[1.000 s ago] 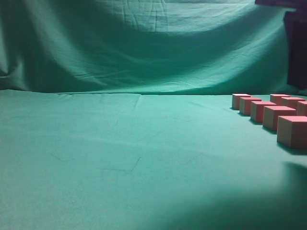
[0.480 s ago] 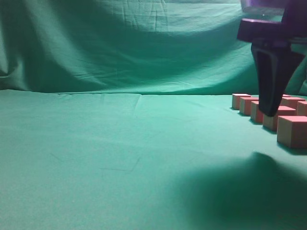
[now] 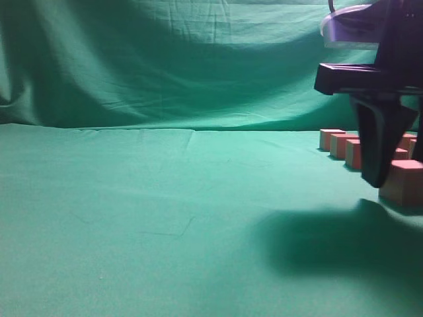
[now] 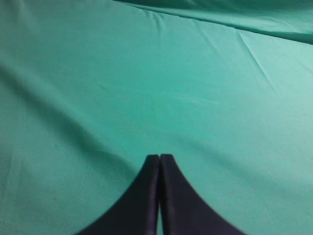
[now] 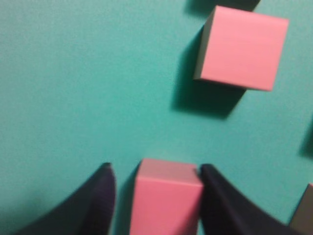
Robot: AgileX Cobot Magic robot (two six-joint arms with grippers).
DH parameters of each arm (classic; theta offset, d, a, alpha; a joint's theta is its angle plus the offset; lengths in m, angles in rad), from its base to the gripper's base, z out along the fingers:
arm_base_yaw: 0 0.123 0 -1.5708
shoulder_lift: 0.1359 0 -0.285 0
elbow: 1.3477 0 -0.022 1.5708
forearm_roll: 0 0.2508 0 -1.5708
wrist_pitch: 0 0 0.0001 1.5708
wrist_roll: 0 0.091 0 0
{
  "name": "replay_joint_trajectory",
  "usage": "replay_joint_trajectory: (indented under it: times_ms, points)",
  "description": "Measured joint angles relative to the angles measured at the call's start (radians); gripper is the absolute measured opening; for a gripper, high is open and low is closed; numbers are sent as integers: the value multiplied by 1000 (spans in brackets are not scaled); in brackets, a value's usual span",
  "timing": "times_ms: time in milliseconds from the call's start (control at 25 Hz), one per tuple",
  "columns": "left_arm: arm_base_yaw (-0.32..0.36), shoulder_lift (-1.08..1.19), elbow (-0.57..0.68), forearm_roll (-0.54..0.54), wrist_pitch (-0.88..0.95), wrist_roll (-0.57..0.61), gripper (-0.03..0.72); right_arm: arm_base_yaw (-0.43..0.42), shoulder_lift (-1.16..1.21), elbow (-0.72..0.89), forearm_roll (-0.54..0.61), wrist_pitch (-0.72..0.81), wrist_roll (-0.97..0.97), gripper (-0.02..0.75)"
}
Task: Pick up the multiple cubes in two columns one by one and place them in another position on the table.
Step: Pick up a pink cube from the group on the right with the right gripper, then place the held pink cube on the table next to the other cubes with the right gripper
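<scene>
Several pink cubes stand in two columns at the right of the green table; the nearest cube (image 3: 404, 183) is at the right edge of the exterior view. My right gripper (image 3: 379, 173) hangs over it, open, with the cube (image 5: 166, 196) between its fingers (image 5: 154, 172). The right finger touches the cube's side and the left finger is a gap away. Another cube (image 5: 242, 47) lies further on in that view. My left gripper (image 4: 160, 157) is shut and empty over bare cloth; it does not show in the exterior view.
More cubes (image 3: 341, 144) run back behind the right arm, partly hidden by it. A third cube's corner (image 5: 304, 210) shows at the right edge of the right wrist view. A green cloth backdrop (image 3: 198, 59) hangs behind the table (image 3: 165, 211).
My right arm has come down from the top right and forward, from above the row to around the nearest cube. Its shadow on the cloth has grown. The cubes have not moved.
</scene>
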Motion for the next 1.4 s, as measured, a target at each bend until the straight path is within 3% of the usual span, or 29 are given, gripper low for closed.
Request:
replay_joint_trajectory:
  times_ms: [80,120,360,600,880,1400]
  points:
    - [0,0,0,0,0,0,0,0,5,-2,-15,2,2,265]
    - [0,0,0,0,0,0,0,0,5,-4,-27,4,4,247]
    - [0,0,0,0,0,0,0,0,9,-86,-41,92,-11,258]
    - [0,0,0,0,0,0,0,0,9,-334,52,326,-277,258]
    - [0,0,0,0,0,0,0,0,102,-601,104,455,-480,258]
    - [0,0,0,0,0,0,0,0,394,-831,175,480,-651,258]
